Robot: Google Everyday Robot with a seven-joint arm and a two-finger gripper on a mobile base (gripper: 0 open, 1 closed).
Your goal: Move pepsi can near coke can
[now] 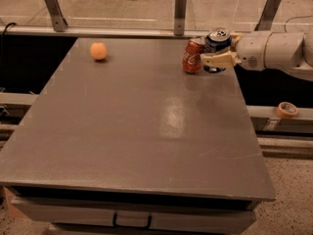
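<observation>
We are seeing only white script on the coke can [192,57], and we are failing to read it; the gripper [218,52] is releasing the pepsi can [217,37] just beside it.

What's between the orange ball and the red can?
Just bare table between the orange ball and the coke can, seen in the camera view. The claw is releasing the pepsi can right beside it.
</observation>
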